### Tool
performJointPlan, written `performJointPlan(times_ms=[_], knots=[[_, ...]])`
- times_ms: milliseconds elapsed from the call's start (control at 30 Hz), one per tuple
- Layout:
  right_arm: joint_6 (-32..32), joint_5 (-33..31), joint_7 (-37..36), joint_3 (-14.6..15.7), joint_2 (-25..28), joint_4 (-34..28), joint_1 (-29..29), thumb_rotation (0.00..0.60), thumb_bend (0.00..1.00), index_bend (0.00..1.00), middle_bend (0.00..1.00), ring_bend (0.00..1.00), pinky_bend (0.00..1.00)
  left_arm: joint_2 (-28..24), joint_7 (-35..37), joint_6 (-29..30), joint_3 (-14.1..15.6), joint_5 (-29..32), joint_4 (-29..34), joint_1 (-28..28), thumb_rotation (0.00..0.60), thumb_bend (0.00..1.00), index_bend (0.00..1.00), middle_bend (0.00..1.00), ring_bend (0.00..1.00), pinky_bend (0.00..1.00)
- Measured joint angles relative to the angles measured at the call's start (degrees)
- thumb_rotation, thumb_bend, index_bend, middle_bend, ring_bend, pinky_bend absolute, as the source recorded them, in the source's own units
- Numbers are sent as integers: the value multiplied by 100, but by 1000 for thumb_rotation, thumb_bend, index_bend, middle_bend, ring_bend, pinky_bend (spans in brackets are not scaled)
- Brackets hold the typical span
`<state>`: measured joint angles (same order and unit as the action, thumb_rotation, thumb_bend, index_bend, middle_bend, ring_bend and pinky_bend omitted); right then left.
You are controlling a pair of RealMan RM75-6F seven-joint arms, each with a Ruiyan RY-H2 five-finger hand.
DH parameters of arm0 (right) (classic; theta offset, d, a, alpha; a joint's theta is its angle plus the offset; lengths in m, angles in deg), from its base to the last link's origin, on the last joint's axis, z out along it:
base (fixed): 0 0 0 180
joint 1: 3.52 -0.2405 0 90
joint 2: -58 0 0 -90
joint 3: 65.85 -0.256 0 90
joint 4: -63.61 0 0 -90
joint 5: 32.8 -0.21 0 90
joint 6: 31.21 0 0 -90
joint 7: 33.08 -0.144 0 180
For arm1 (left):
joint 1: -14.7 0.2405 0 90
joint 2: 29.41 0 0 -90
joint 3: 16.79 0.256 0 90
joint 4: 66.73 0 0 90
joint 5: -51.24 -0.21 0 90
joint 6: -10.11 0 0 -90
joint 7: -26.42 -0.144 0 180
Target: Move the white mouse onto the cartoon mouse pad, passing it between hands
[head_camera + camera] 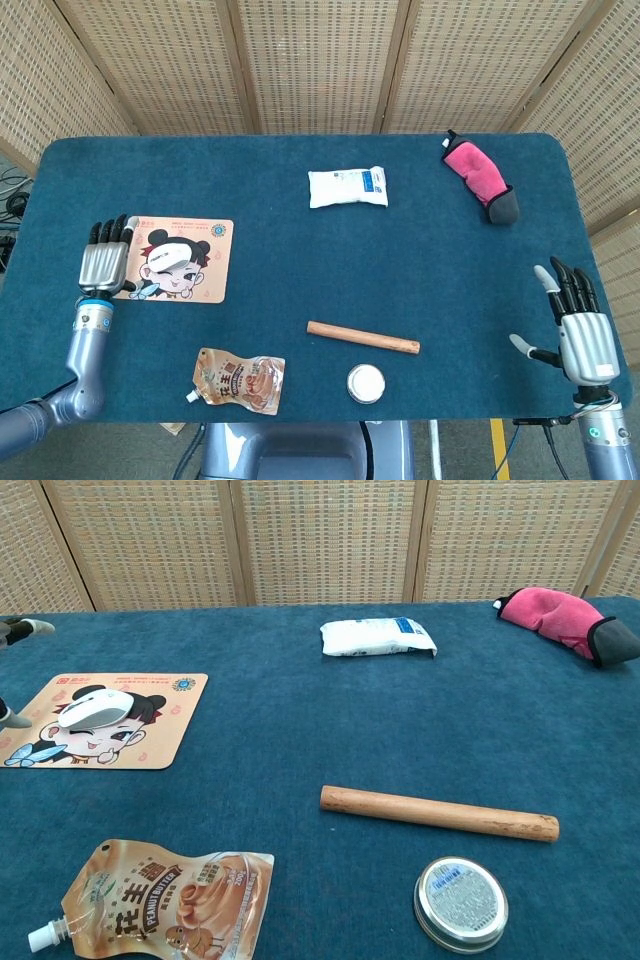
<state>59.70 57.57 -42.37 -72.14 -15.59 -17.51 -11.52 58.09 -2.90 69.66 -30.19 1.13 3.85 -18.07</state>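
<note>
The white mouse (172,255) (88,708) lies on the cartoon mouse pad (205,275) (150,742) at the table's left side, over the drawn face. My left hand (105,262) is moving above the table at the pad's left edge with its fingers straight and apart, holding nothing. In the chest view only its fingertips (20,628) show at the left edge. At the table's near right corner my right hand (580,325) is far from the mouse, fingers spread and empty.
A white packet (347,187) lies at the back centre and a pink cloth item (477,176) at the back right. A wooden stick (362,337) and a round tin (365,383) sit near the front centre. A peanut butter pouch (238,381) lies front left.
</note>
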Motion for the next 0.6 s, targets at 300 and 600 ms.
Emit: performJointPlan(times_ms=[300, 600], knots=[[35, 5, 0, -7, -9, 3, 6, 600, 0, 63, 0, 0, 0, 328, -50, -207, -110, 134, -498, -269, 600, 85, 0, 0, 0, 0], [49, -6, -30, -18, -13, 29, 11, 600, 0, 63, 0, 0, 0, 685, -152, -303, -83, 157, -929, -456, 600, 109, 0, 0, 0, 0]])
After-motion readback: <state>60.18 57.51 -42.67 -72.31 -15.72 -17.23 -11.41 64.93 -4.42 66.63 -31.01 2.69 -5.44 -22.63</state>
